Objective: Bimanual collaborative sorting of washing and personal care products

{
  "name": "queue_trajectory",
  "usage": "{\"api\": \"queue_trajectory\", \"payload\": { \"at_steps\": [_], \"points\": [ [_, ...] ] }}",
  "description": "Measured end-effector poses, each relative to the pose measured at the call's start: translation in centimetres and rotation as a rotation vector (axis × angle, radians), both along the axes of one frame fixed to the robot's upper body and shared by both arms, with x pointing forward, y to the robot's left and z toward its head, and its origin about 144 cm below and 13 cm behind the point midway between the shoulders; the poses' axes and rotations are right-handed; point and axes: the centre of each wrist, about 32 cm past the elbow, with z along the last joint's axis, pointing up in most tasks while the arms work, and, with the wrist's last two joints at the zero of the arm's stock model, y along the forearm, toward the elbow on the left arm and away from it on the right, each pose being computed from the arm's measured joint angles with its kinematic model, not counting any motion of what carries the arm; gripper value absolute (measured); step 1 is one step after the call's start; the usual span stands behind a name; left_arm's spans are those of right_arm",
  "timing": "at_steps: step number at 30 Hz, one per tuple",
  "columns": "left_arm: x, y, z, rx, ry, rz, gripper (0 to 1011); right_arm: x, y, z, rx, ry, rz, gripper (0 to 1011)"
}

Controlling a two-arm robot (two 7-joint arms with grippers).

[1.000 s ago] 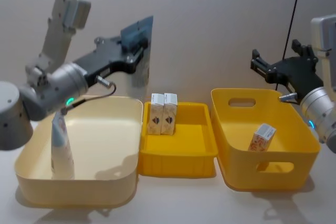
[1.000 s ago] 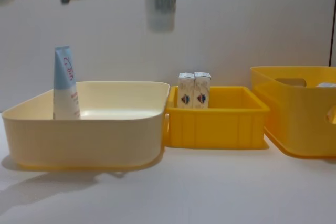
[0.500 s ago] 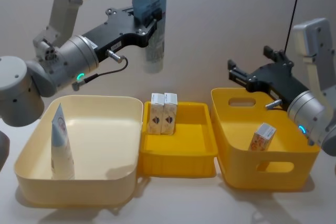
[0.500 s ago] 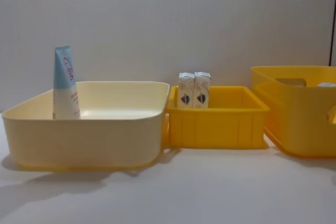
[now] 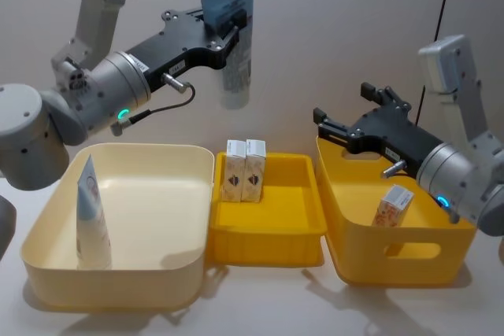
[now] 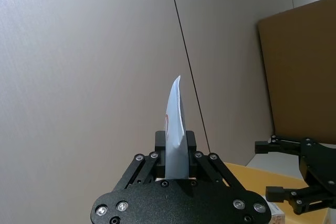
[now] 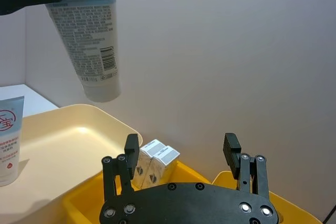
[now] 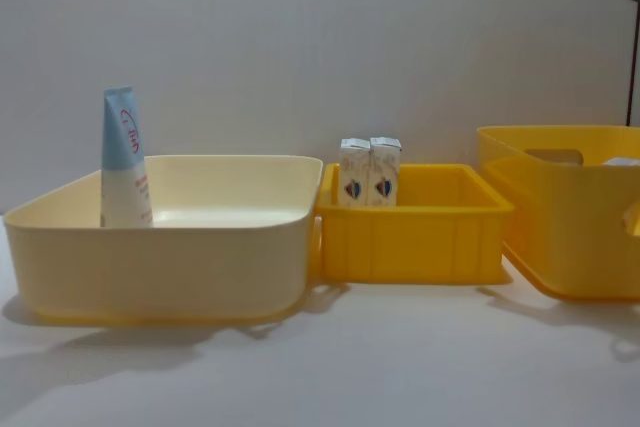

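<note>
My left gripper (image 5: 228, 23) is high above the small yellow tray, shut on the crimped end of a light-blue and white tube (image 5: 235, 68) that hangs cap down (image 7: 86, 35); its jaws clamp the tube (image 6: 176, 129). My right gripper (image 5: 329, 125) is open and holds nothing, well above the far rim of the deep yellow bin and right of the hanging tube, apart from it (image 7: 181, 148). A blue-white tube with red script (image 5: 90, 218) stands in the cream bin (image 5: 189, 273). Two cream cartons (image 5: 245, 169) stand in the small tray, and one carton (image 5: 393, 206) leans in the deep bin.
Three containers sit side by side: the cream bin at the left (image 8: 160, 257), the small yellow tray (image 8: 410, 237) in the middle, the deep yellow bin (image 8: 570, 237) at the right. A plain wall stands close behind. Bare tabletop runs along the front.
My left gripper lifted the tube up and to the right, then held almost still. My right gripper swung left and slightly down, toward the hanging tube.
</note>
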Motion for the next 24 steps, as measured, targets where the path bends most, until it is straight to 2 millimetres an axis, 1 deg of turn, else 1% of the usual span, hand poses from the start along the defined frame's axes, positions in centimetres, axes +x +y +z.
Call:
{"api": "queue_trajectory", "payload": {
  "at_steps": [6,14,24],
  "points": [
    [-0.2,0.1,-0.2,-0.003,0.005,-0.002,201,0.4,0.7,-0.1,0.009,-0.006,-0.002,1001],
    [-0.5,0.2,-0.5,-0.005,0.016,-0.001,201,1.1,2.4,-0.1,0.030,-0.010,-0.009,1001],
    [-0.9,0.3,-0.7,-0.003,0.017,0.010,200,2.0,4.3,0.4,0.021,0.062,0.063,1001]
  ]
}}
